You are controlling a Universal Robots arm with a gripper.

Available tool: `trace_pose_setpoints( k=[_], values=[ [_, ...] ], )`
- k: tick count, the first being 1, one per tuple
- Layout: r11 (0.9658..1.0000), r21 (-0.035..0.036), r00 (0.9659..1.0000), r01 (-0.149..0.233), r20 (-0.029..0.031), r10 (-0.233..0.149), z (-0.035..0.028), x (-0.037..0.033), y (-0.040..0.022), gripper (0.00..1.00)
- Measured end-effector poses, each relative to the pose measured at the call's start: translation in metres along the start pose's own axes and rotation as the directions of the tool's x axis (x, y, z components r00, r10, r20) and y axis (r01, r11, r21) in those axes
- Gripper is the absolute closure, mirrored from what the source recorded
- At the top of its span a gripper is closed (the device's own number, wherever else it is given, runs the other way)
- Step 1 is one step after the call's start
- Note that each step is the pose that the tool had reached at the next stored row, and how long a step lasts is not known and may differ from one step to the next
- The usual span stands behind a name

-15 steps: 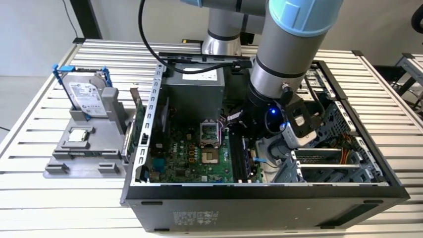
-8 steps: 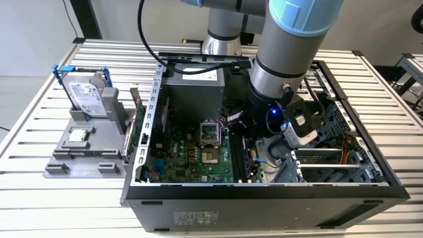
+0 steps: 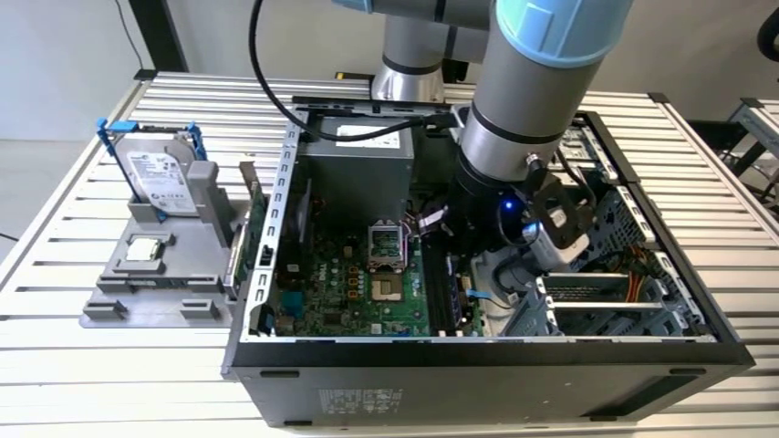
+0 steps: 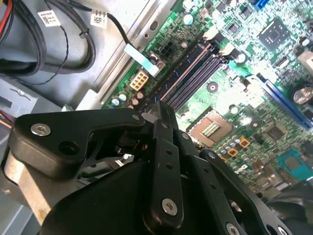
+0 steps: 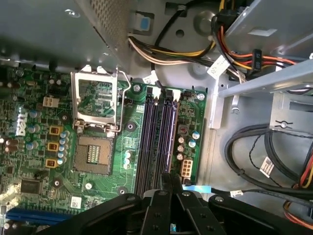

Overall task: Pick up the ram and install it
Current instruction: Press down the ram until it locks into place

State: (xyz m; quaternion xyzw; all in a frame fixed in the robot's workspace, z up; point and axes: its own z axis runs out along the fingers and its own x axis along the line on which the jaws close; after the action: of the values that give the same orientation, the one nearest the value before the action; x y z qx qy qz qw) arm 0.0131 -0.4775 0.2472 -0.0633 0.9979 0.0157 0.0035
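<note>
Currently fingers [image 5: 169, 182] look pressed together on nothing, low over the memory slots [image 5: 159, 137], while what looks like the ram [image 3: 259, 265] sits in them, so any drift could clip slot latches.

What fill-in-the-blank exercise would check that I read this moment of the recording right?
1. The hard drive stands in a ___ bracket on the gray fixture.
2. In the first wrist view, the gripper hovers over the long dark slots, inside the open computer ___.
3. The metal lid of the CPU socket is flipped ___.
Missing words: blue; case; open.
</note>
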Motion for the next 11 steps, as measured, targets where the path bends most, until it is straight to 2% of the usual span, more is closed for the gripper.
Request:
trace_pose_setpoints(
  k=[5,11],
  values=[
    [0.9980,-0.0007,0.9980,0.063,-0.0019,-0.063,0.0000,0.0000,0.0000,1.00],
    [0.9895,-0.0016,0.9895,0.145,-0.0045,-0.145,0.0000,0.0000,0.0000,1.00]
  ],
)
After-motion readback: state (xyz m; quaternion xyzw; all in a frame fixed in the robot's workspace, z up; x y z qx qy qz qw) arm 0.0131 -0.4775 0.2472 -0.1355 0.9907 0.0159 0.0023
